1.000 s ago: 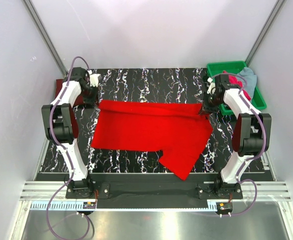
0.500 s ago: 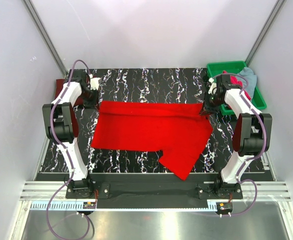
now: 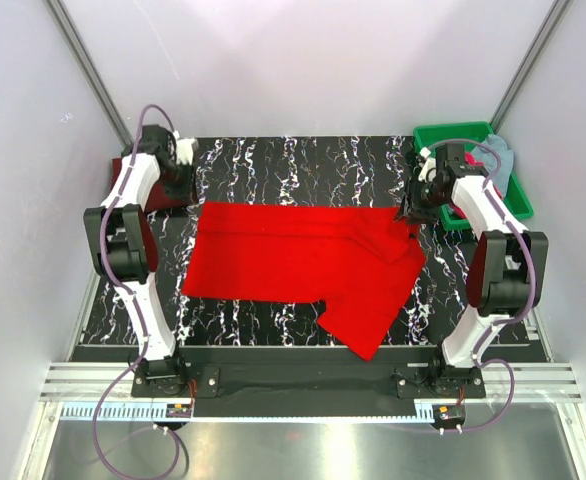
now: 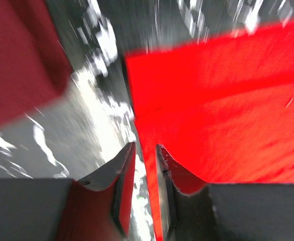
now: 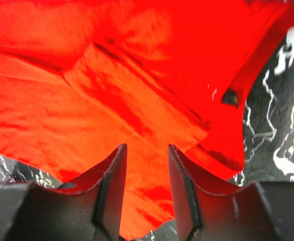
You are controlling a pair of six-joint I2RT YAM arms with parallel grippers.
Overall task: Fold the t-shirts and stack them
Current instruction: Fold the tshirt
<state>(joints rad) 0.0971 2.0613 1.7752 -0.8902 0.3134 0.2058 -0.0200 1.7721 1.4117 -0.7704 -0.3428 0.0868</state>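
1. Here our left gripper (image 4: 143, 193) has its fingers nearly closed on nothing, at the far-left corner of the bright red cloth t-shirt (image 3: 298, 262).
2. Our right gripper (image 5: 146, 188) hangs parted and empty over the shirt's far-right corner.
3. The shirt's long axis runs between us, equally near, on the black marbled table (image 3: 303, 158).

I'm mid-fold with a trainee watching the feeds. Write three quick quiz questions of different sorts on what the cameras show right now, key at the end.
1. True or false: the bright red shirt lies spread on the marbled table.
2. Where is the green tray? A) far right corner B) near left corner C) table centre
3. Fill in: the dark maroon cloth sits at the table's far ____ edge.

Key:
1. True.
2. A. Pink and grey-blue cloth lie in it.
3. Left, beside the left gripper, whose fingers stand slightly apart with nothing between them. The right gripper hangs open over the red cloth.
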